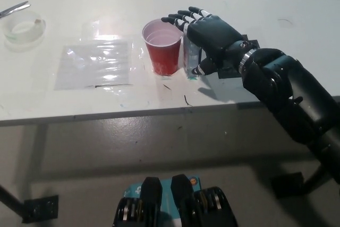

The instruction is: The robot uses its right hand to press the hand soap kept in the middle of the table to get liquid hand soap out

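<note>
- I've got the right hand (210, 33) over the hand soap bottle (192, 57), fingers stretched flat and slightly apart, holding nothing.
- Bottle stands just right of the red cup (163, 46), mid-table (265, 3); the hand hides its top, so I can't tell if the palm touches the pump.

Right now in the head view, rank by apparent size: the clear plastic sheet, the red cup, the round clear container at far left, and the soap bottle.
1. clear plastic sheet
2. red cup
3. round clear container, close to the cup, so this order is unsure
4. soap bottle, mostly hidden by the right hand, so its rank is unsure
</note>
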Controlling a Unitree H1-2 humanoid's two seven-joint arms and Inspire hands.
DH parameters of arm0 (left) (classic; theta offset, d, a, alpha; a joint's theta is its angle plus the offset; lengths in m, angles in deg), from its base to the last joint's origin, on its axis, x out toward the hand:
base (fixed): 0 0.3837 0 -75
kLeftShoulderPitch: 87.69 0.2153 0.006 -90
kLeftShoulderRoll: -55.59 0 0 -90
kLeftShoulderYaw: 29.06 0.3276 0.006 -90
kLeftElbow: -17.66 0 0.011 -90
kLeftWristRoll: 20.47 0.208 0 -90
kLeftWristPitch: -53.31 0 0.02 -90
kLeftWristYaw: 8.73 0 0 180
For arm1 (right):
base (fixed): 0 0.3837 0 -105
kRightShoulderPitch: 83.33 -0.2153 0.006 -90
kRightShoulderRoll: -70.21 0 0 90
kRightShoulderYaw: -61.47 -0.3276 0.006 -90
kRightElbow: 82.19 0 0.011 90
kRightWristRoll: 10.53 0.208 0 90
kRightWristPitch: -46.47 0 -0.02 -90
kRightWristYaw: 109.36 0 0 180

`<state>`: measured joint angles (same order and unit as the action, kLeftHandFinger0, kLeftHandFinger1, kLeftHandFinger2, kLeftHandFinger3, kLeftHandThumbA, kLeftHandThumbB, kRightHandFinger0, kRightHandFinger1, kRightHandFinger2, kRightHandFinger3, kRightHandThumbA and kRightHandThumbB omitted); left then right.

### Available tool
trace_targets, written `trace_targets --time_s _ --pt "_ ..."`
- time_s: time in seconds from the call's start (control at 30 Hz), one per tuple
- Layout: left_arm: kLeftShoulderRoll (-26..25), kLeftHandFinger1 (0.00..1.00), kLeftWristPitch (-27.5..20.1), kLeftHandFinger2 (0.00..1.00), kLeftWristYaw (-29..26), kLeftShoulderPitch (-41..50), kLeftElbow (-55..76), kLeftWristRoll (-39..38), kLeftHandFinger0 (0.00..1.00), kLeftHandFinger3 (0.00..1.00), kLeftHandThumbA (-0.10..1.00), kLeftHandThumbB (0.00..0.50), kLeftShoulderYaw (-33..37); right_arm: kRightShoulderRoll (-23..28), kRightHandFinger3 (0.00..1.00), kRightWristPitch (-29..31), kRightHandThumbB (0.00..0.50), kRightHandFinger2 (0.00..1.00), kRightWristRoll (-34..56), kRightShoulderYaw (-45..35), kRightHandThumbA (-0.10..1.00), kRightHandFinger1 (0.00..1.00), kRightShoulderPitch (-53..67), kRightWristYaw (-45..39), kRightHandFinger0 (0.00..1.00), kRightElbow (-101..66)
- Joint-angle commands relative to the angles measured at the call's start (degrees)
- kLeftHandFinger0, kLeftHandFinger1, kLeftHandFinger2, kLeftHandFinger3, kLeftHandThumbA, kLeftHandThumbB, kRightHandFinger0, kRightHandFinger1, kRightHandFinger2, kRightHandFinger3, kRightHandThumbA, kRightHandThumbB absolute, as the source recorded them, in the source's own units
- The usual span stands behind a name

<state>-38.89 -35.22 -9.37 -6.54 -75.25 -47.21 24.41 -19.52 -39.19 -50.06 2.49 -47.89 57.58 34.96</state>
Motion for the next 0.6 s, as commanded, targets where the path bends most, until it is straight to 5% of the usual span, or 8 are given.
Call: trace_targets --time_s 0.0,0.57 --pt "-1.81 0.77 -2.31 0.77 -0.27 -0.38 1.41 0.61 0.70 0.95 0.97 0.110 0.03 -0.62 1.00 -2.00 0.489 1.00 -0.40 -0.04 1.00 1.00 1.94 -1.83 1.00 0.42" --pt "-1.63 0.77 -2.77 0.78 0.07 0.34 2.06 1.00 0.73 0.90 1.00 0.092 0.68 -5.44 1.00 6.41 0.497 1.00 -2.19 0.92 1.00 1.00 1.64 13.35 1.00 18.55"
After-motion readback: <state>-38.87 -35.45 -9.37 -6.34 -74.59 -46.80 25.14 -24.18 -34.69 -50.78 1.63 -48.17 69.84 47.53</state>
